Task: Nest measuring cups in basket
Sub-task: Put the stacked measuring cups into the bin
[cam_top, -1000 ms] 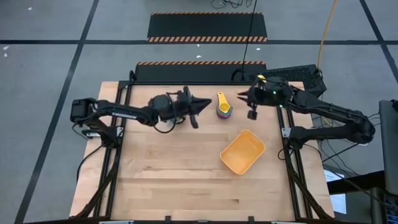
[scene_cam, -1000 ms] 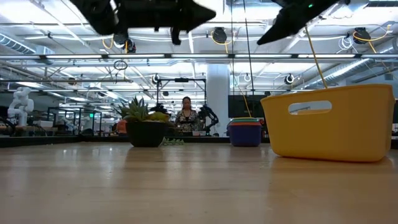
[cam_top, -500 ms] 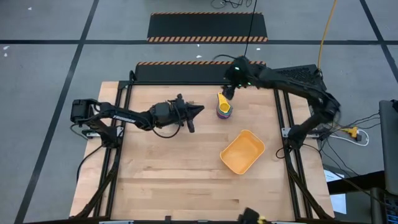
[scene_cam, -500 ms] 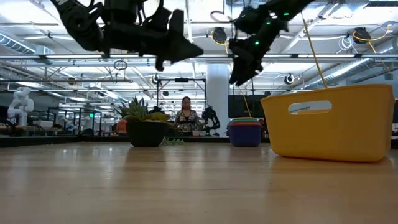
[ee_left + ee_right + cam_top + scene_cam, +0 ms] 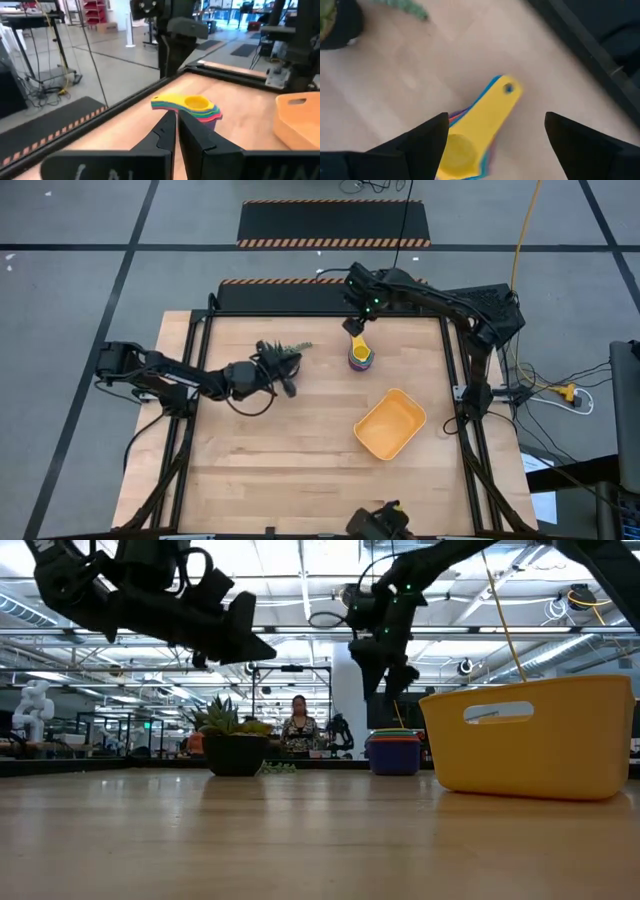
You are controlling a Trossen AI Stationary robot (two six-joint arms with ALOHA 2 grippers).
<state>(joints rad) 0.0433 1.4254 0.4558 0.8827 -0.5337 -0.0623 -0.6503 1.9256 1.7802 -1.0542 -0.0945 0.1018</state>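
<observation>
Right tool (image 5: 492, 137), newly spread, above cups (image 5: 480, 125)

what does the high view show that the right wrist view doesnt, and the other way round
Only the high view: the basket lying apart from the cups, the whole table, and the left hand shut near the plant.

Only the right wrist view: the hole in the yellow cup's handle, seen close, with the right hand's open fingers either side of the stack.

Both: the nested cups on the table, yellow on top, with the right hand over them.
</observation>
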